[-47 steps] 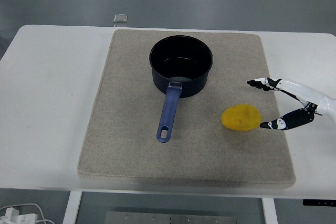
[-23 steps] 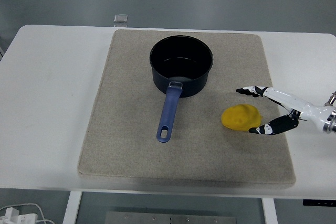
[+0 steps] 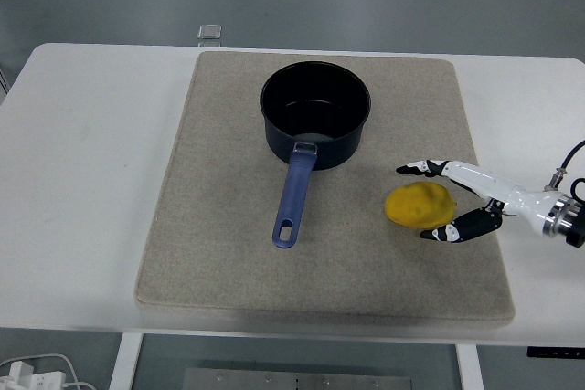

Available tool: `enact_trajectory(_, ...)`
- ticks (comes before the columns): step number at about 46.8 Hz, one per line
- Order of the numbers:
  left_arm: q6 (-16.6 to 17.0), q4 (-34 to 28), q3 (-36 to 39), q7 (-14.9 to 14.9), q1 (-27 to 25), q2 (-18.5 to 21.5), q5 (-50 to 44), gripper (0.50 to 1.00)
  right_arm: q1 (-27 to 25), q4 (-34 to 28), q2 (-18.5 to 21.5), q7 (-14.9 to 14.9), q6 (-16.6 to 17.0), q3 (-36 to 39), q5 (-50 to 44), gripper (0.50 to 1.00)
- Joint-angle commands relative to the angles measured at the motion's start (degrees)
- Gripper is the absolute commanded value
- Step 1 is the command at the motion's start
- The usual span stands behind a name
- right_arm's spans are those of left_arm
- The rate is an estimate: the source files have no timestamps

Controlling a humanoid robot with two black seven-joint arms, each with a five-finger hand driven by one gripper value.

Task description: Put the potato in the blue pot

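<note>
Near the mat's (image 3: 228, 253) right edge sits the potato (image 3: 419, 205), right hand (image 3: 457, 200) spread around it, nothing gripped yet. Looks firm, light, rounded, maybe slippery; grab across its middle. Pot (image 3: 315, 114) waits up top

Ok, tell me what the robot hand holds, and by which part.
Nothing held: the right robot hand is open, its fingers bracketing the potato's right end, not closed on it.

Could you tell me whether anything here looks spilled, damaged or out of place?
Nothing stands out. The pot sits upright and empty on the mat, the potato lies whole beside it, and the right hand is open around the potato.
</note>
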Motion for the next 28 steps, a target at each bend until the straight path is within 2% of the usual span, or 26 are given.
enact_trajectory(1,0.0,0.0,0.0,0.0,0.0,0.0,0.0,1.0,0.08,-0.6,0.49,0.0,0.09,-0.11,-0.07,0.5)
enact_trajectory(28,0.0,0.0,0.0,0.0,0.0,0.0,0.0,1.0,0.52,-1.83,1.37,-0.09,0.0,-0.82,-1.83,0.5)
